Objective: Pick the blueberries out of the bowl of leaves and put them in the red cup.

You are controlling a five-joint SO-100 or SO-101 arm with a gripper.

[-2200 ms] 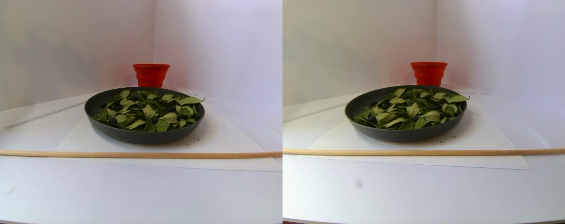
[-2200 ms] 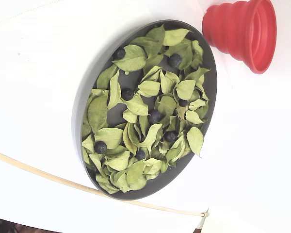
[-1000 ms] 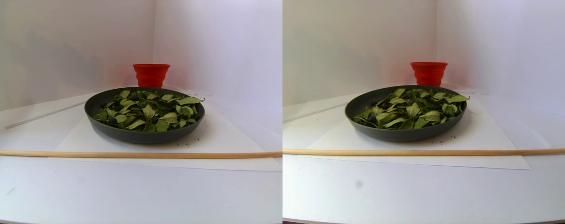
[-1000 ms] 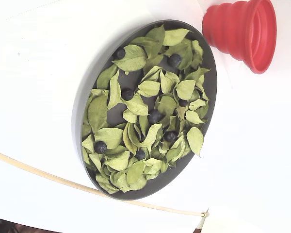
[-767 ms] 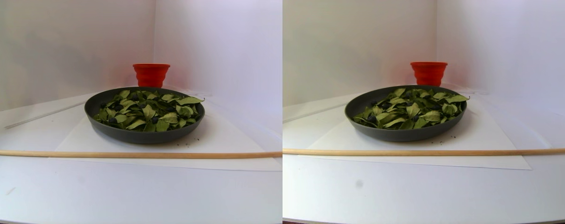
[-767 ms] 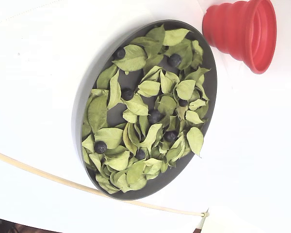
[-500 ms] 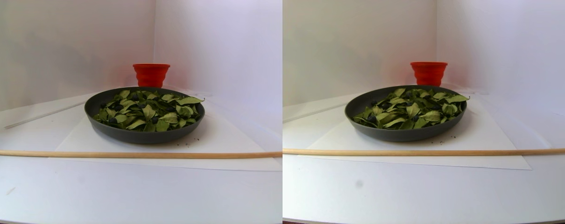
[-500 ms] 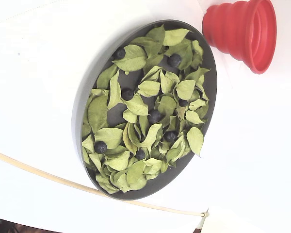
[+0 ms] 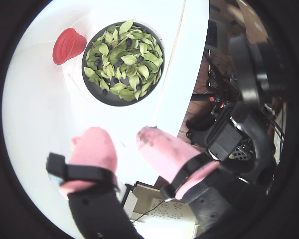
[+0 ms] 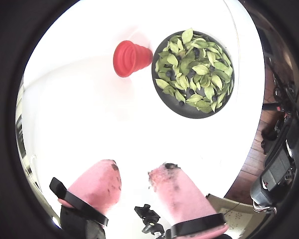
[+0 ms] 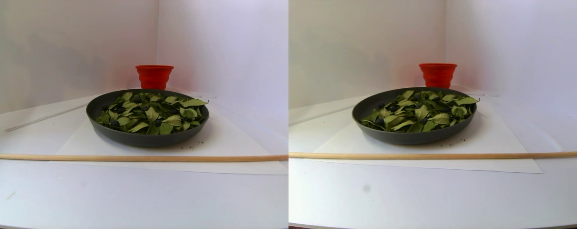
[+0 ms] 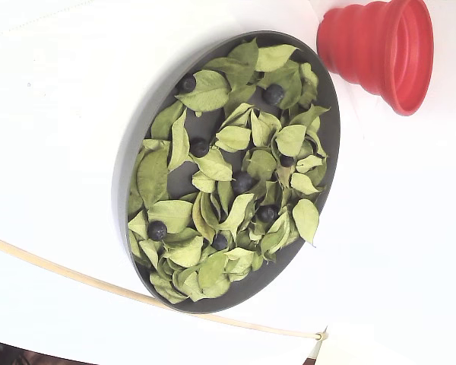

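We hold the gripper high above the table, well apart from the bowl; its two pink-padded fingers stand apart with nothing between them, so we read it as moderately wide and empty. The berries all appear to lie in the bowl, scattered among the leaves; several show in the fixed view, some partly tucked under leaf edges. The cup stands just beside the bowl's rim and, as far as we can see, holds nothing; its inside is not fully visible.

Risks we judge from this position:

1. Leaf pickup. The pads are broad next to a berry. A descent that is off-centre would likely close on a leaf as well, or on a leaf alone.
2. Berry escape. A round berry on a smooth dish may roll as one finger touches first, slipping under the leaves and out of view.
3. Crushing. Soft fruit under a firm close could burst and smear the pads, which already look soiled at the tips.
4. Cup upset. The cup looks light and collapsible; a low approach over the bowl could nudge or tip it.
5. Spill. Dragging fingers through the pile may sweep leaves over the shallow rim
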